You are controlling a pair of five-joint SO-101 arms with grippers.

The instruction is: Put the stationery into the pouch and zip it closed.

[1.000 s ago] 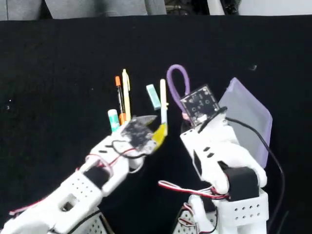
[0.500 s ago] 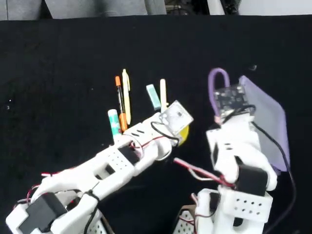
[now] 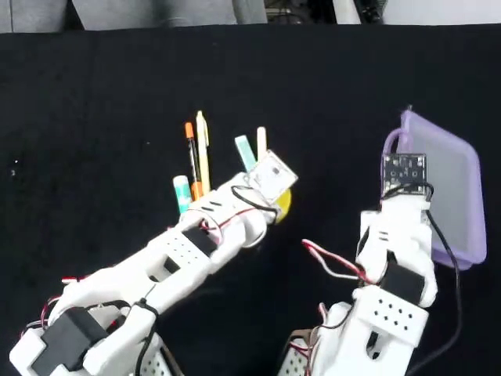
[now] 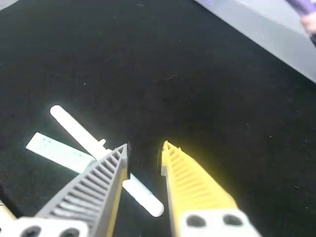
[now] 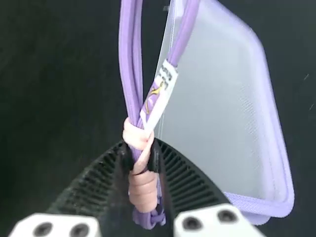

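Clamping pouch loop, right gripper (left gripper spread over white pen)

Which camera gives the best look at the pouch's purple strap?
The right wrist view: the purple strap runs from the pouch into the right gripper, shut on it. The high view shows a short piece; the left wrist view, a sliver.

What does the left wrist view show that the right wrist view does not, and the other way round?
Left wrist view: the left gripper, open, over a white pen, with a pale green strip beside the pen. Right wrist view: the right gripper shut on the purple strap, which carries a white label. Both: the pouch and the black table.
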